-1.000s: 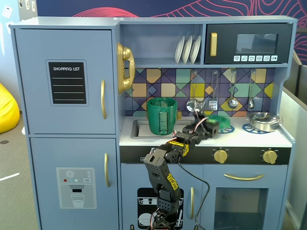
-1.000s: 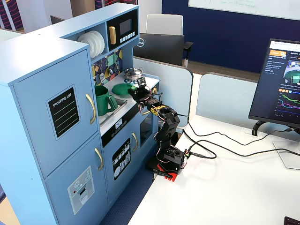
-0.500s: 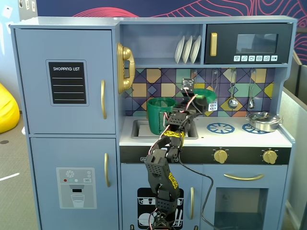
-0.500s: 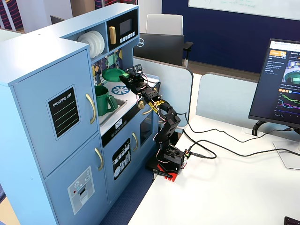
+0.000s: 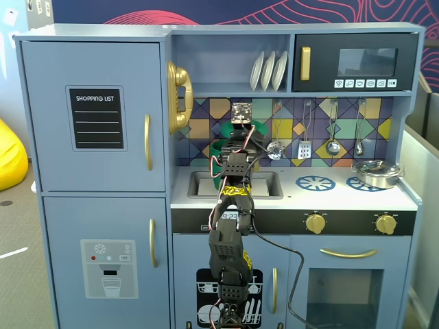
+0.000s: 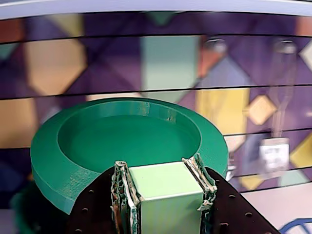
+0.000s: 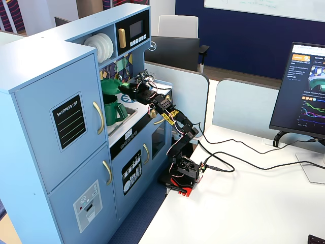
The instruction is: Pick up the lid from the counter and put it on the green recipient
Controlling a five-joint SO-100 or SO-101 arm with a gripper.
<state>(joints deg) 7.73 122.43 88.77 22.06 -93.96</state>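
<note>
Lid (image 6: 129, 141) lies level, tab clamped in pincer (image 6: 163, 187).

"SHOPPING LIST" on fridge-door chalkboard (image 5: 97, 118), readable in both fixed views (image 7: 69, 121); "DELL" on monitor back (image 7: 153, 46)

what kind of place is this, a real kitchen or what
Not a real kitchen: a toy play kitchen standing beside a white desk in what looks like an office or lab, with a computer monitor and an office chair behind.
</note>
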